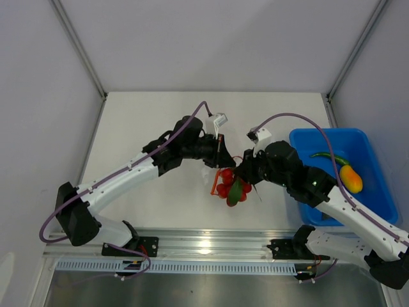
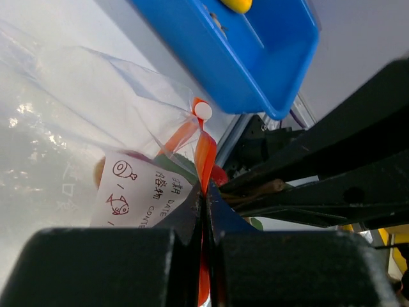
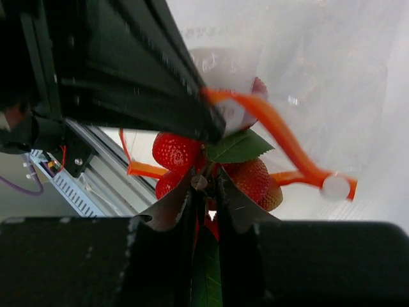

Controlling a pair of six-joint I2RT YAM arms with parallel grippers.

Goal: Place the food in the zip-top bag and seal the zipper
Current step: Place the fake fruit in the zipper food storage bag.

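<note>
My left gripper (image 1: 220,153) is shut on the orange-red zipper strip (image 2: 206,157) of the clear zip-top bag (image 2: 64,115), just below the white slider tab (image 2: 202,111). My right gripper (image 1: 239,174) is shut on the stem of a red fruit cluster (image 1: 231,188) with green leaves. In the right wrist view the cluster (image 3: 176,150) has seeded skin like strawberries. It sits at the bag's mouth between the two parts of the zipper (image 3: 281,134). The green pepper (image 1: 329,157) and the yellow-orange pepper (image 1: 351,179) lie in the blue bin.
The blue bin (image 1: 307,147) stands at the right edge of the table, close behind my right arm. A white printed label (image 2: 137,192) is on the bag. The metal rail (image 1: 204,240) runs along the near edge.
</note>
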